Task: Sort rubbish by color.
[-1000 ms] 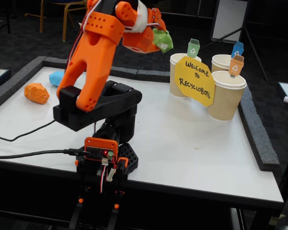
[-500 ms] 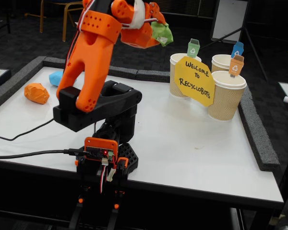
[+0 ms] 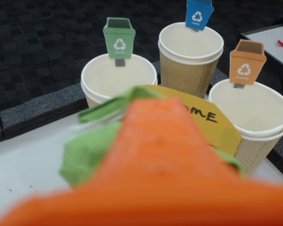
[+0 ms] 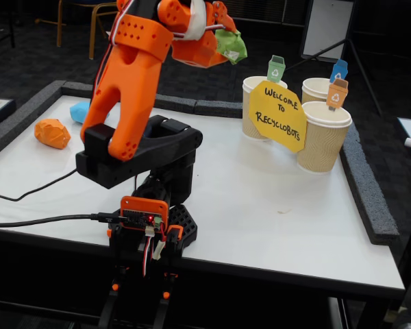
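My orange gripper [image 4: 226, 41] is raised high over the table and shut on the green lump of rubbish [image 4: 231, 46]. In the wrist view the green lump [image 3: 87, 150] sticks out from under a blurred orange finger [image 3: 155, 155], short of the cups. The orange lump [image 4: 53, 133] and the light blue lump [image 4: 80, 112] lie on the table at the far left of the fixed view. Three tan paper cups stand to the right: one with a green bin tag [image 3: 118, 77], one with a blue tag [image 3: 190, 49], one with an orange tag [image 3: 254, 110].
A yellow "Welcome to RecycloBots" sign [image 4: 279, 115] leans against the cups. A dark foam border [image 4: 363, 192] rims the white table [image 4: 274, 205]. Black cables [image 4: 27, 195] run across the left front. The arm's base [image 4: 147, 171] stands near the front edge.
The gripper rose a little with the green lump between one second ago and half a second ago. It has held still since.
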You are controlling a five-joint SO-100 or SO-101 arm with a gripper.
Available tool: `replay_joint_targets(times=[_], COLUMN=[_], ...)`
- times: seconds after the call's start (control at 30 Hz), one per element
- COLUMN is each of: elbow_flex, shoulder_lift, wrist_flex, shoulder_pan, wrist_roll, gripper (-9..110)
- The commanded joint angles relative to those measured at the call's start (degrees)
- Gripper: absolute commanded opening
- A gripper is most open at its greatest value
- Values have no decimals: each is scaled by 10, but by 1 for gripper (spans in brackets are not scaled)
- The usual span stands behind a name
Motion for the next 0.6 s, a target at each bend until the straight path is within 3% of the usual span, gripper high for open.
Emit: replay_joint_targets(times=[0.0, 0.3, 0.57], elbow_flex=[-65, -66, -96], shoulder_lift=[-4, -12, -160], wrist_flex=[-4, -7, -46], shoulder_pan=[0, -3, -3], wrist_roll=[5, 3, 4], gripper=[0, 0, 0])
